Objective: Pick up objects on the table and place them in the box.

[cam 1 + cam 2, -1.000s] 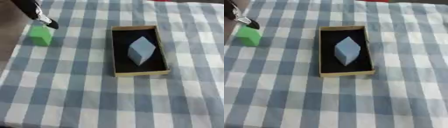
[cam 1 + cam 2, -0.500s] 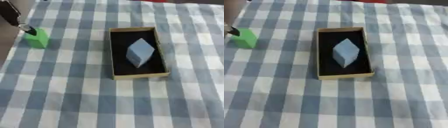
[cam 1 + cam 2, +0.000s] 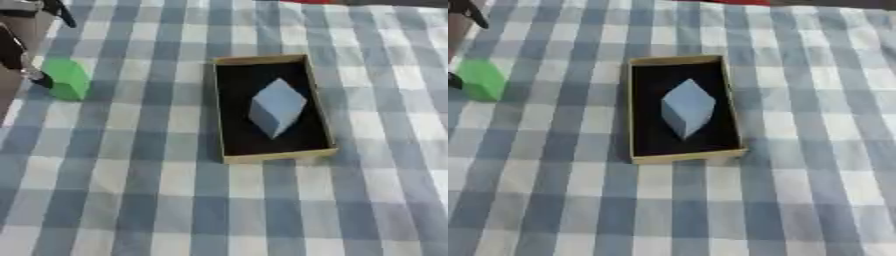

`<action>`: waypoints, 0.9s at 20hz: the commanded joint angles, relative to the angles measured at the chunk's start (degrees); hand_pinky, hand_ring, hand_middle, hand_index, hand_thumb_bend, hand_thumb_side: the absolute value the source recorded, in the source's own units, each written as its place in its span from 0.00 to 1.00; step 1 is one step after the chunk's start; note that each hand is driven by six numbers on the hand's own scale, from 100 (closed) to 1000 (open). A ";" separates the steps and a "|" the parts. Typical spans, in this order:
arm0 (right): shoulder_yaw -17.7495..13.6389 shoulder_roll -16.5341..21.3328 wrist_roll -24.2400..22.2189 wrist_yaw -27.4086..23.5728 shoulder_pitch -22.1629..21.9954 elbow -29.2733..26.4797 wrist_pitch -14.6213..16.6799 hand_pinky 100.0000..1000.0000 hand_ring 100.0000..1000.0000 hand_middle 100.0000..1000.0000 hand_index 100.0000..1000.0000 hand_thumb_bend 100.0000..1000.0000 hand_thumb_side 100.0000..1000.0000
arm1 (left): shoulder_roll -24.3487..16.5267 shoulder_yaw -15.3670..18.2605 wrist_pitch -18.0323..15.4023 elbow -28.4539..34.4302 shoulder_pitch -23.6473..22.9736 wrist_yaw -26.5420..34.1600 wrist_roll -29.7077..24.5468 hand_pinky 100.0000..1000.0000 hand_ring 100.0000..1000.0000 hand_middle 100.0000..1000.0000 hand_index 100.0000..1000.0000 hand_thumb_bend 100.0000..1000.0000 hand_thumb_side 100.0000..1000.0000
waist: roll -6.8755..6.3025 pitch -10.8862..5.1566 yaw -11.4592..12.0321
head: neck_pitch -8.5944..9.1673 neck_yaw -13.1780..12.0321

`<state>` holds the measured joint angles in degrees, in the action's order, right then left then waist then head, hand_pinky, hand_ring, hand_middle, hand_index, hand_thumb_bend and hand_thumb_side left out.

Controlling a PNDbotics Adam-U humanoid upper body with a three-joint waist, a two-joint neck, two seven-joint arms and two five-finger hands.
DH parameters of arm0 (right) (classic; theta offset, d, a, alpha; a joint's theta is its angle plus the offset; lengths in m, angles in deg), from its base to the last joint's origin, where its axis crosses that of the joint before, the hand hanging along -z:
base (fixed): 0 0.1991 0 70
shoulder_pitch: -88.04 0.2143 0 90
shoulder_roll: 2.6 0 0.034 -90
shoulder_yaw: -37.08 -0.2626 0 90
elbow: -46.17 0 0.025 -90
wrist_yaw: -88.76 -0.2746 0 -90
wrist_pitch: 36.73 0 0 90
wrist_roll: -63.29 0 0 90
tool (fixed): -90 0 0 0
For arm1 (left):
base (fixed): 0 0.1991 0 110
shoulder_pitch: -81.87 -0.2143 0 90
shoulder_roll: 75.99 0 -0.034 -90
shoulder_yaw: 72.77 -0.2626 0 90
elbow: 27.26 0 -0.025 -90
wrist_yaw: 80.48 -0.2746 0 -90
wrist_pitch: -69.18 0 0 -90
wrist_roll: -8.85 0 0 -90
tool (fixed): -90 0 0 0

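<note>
Item, nearest: the counter [image 3: 175, 210], covered in blue-and-white check cloth, one, carrying everything listed here. Item, mid-field: the box [image 3: 229, 110], one, tan-walled with a black floor, lying open with its long side running away from me. Item, inside it: one pale blue block [image 3: 276, 106], lying flat, turned at an angle, and resting within the walls, so I am counting that piece as already delivered. Item, far left: one green block [image 3: 67, 79], standing on the cloth near the counter's left edge and well apart from the box; it is the only piece I am seeing left outside. Item, beside it: my left hand [image 3: 19, 52], one, showing only partly at the upper left margin. Compared with a second ago, when it was sitting above the green block, it is now lying off to the block's left, with one dark fingertip [image 3: 40, 79] just at its lower left side and another finger [image 3: 61, 11] held well above; the whole view is also sliding rightward, so part of that shift is my head moving. The fingers are spread wide. The block is resting on the cloth, not lifted. I am judging that the grasp is not yet made and one transfer remains. My right hand is not appearing in either view.
</note>
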<state>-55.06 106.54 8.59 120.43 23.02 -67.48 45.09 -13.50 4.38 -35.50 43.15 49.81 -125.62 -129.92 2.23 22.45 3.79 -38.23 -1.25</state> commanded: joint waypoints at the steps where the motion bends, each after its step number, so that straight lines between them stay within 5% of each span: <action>1: -0.71 1.67 0.21 -0.06 0.64 -0.95 -0.16 0.81 0.78 0.78 0.79 0.00 1.00 | -2.08 0.14 -1.24 -0.36 0.74 0.00 -1.92 0.86 0.92 0.85 0.88 0.68 0.14 | -0.22 -0.99 -0.22 | 0.70 -0.32; 12: -0.86 1.16 0.50 -0.24 0.78 -0.95 -0.11 0.81 0.77 0.78 0.79 0.00 1.00 | 0.88 -0.96 -1.38 -4.40 1.02 -1.85 -1.02 0.82 0.89 0.82 0.85 0.59 0.13 | -0.21 -0.48 -0.88 | 1.33 -0.77; 18: -0.90 1.02 0.58 -0.32 0.77 -0.95 -0.12 0.81 0.77 0.78 0.79 0.00 1.00 | 1.91 -1.24 -1.23 -5.39 1.31 -1.35 0.22 0.70 0.74 0.58 0.71 0.46 0.15 | -0.17 -0.46 -0.89 | 1.13 -0.70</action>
<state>-55.09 106.50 8.92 120.38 23.24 -67.48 44.96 -10.39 2.92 -35.96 37.42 49.87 -127.22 -129.30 2.22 23.16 2.89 -37.59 -1.91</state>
